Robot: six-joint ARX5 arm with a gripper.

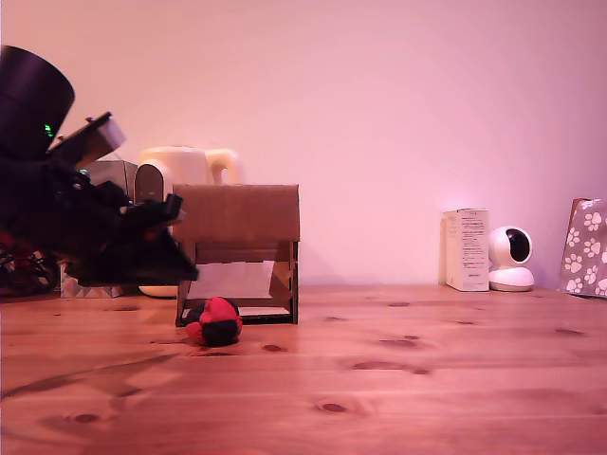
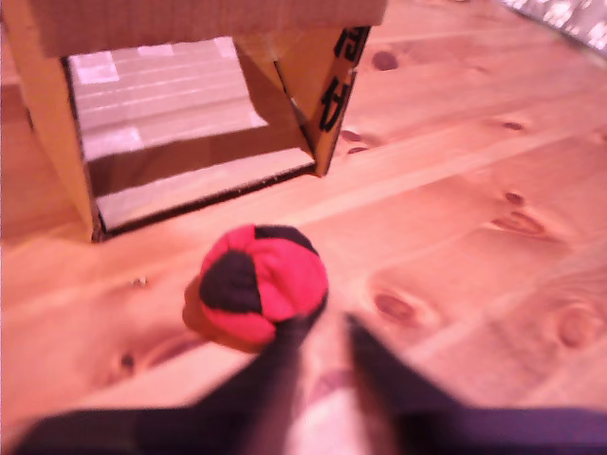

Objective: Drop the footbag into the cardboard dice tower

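The footbag (image 1: 217,321) (image 2: 261,284), a small ball of red and black panels, lies on the wooden table just in front of the cardboard dice tower's lower opening. The brown cardboard dice tower (image 1: 239,216) (image 2: 327,90) stands upright, and its pale sloped ramp shows inside. In the exterior view my dark gripper (image 1: 182,266) hangs just left of the tower, above and to the left of the footbag. In the wrist view my gripper (image 2: 324,330) is close behind the ball. Its two fingertips stand a narrow gap apart with nothing between them.
A cream kettle (image 1: 180,166) and a patterned box (image 1: 90,284) stand behind the arm. At the exterior view's right stand a white carton (image 1: 467,249), a small white camera (image 1: 511,259) and a paw-print bag (image 1: 586,248). The wooden table (image 1: 398,379) stretches in front.
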